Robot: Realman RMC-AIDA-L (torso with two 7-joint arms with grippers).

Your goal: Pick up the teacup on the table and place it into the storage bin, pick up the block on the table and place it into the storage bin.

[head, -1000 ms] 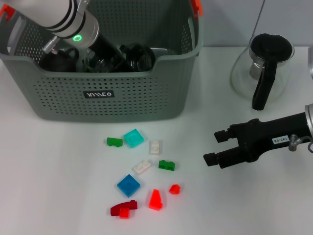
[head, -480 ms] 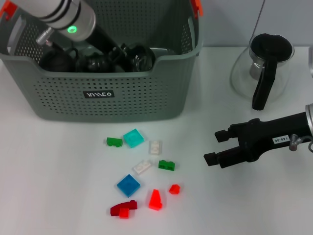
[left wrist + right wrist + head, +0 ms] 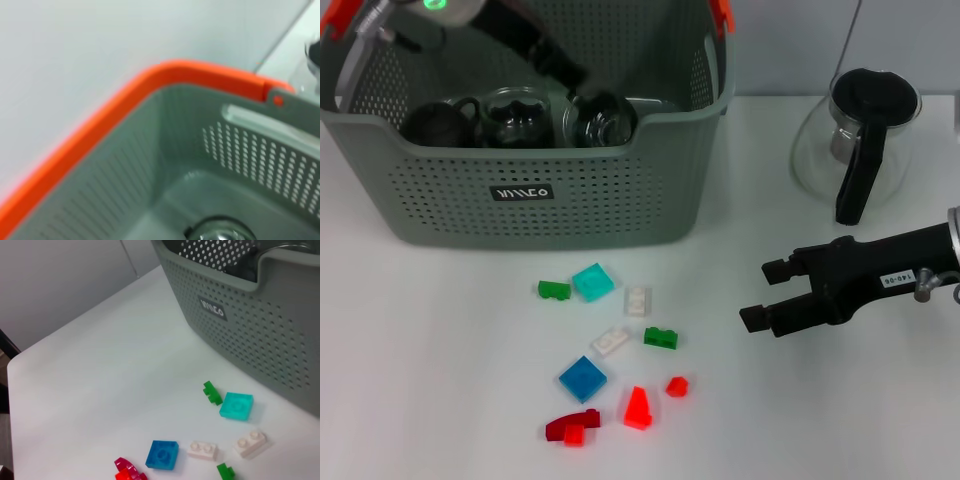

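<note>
The right gripper (image 3: 760, 292) hovers low over the white table (image 3: 440, 380) with its two black fingers parted in a moderate gap, holding nothing and touching nothing; out past its fingertips lie the scattered blocks, nearest a dark green block (image 3: 661, 338) and a small red block (image 3: 677, 386), then a white block (image 3: 637, 300), a second white block (image 3: 611, 341), a teal square tile (image 3: 593, 282), a blue square tile (image 3: 583, 379), a green block (image 3: 554, 290), a red wedge (image 3: 638, 408) and a dark red curved piece (image 3: 572, 428); behind the gripper, close to its arm, stands a glass teapot (image 3: 855, 140) with a black handle.

The left gripper (image 3: 570, 72) is raised above the storage bin (image 3: 650, 190), over its inside; whether its fingers are spread or closed I cannot tell; below it, inside the bin, sit several glass teacups (image 3: 515, 115) side by side, well apart from the right gripper, beyond the blocks.
</note>
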